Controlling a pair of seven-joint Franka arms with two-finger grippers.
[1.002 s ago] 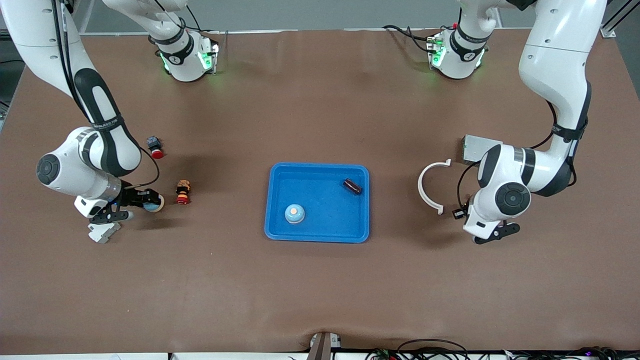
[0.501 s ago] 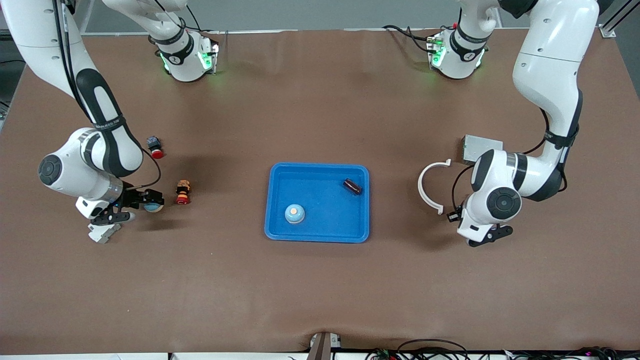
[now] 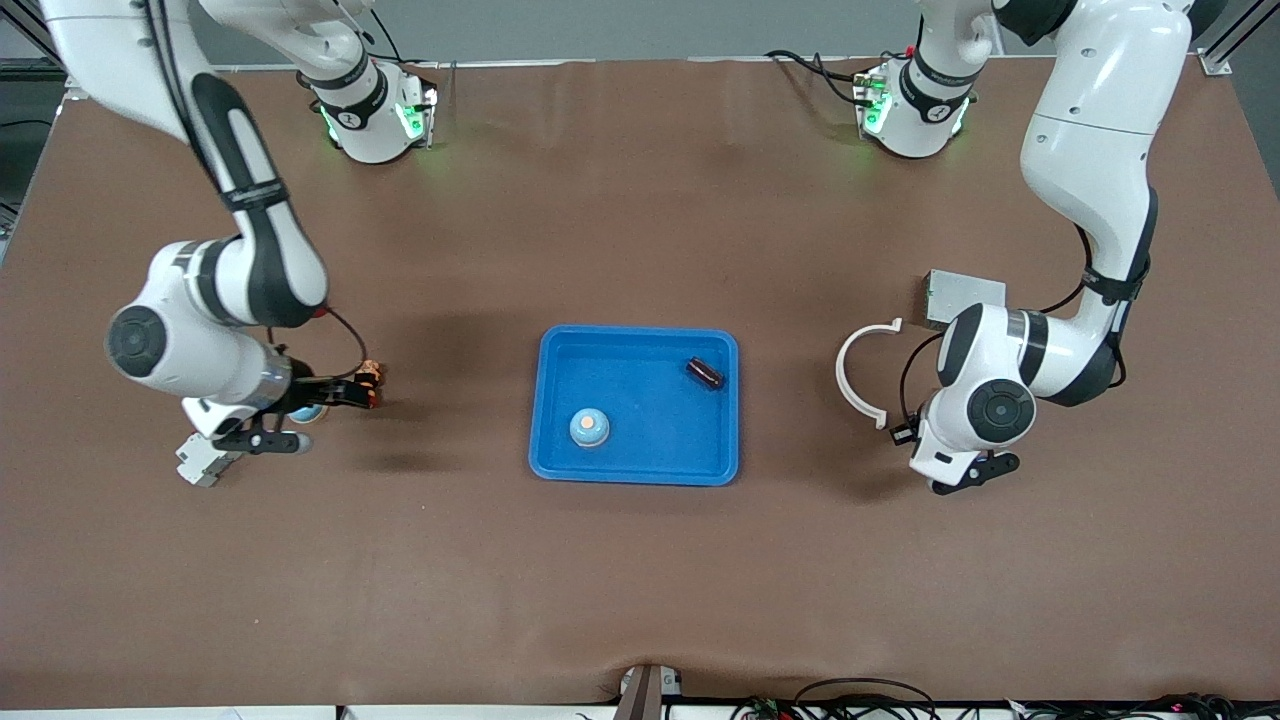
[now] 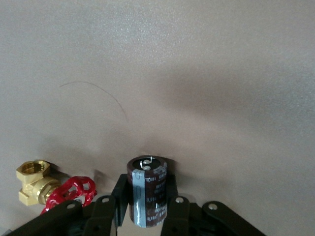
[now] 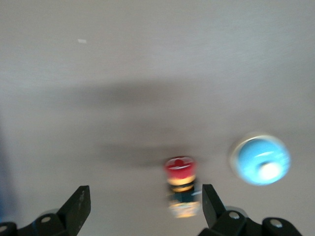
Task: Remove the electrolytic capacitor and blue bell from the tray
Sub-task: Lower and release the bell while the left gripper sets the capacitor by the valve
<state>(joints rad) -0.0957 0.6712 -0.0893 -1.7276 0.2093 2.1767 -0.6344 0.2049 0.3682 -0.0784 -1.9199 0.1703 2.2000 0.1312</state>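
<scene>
A blue tray (image 3: 552, 400) in the middle of the table holds a light blue bell (image 3: 589, 427) with a whitish centre and a dark capacitor (image 3: 705, 373). My left gripper (image 3: 960, 472) hangs over the table at the left arm's end. It is shut on a second dark capacitor (image 4: 147, 191), which is hidden in the front view. My right gripper (image 3: 335, 418) is open and empty over the right arm's end, seen too in its wrist view (image 5: 145, 211). A second blue bell (image 5: 260, 160) lies on the table outside its fingers and also shows from the front (image 3: 303, 412).
A red-capped button toy (image 5: 180, 189) stands just inside one right finger. A white block (image 3: 203, 462) lies by the right arm. A white ring piece (image 3: 850, 375) and grey box (image 3: 962, 294) lie near the left arm. A brass valve with a red handle (image 4: 37, 183) lies close to the left gripper.
The right arm has swung toward the tray, and its open gripper has moved off the blue bell on the table. The left arm has drifted slightly toward the tray with its capacitor.
</scene>
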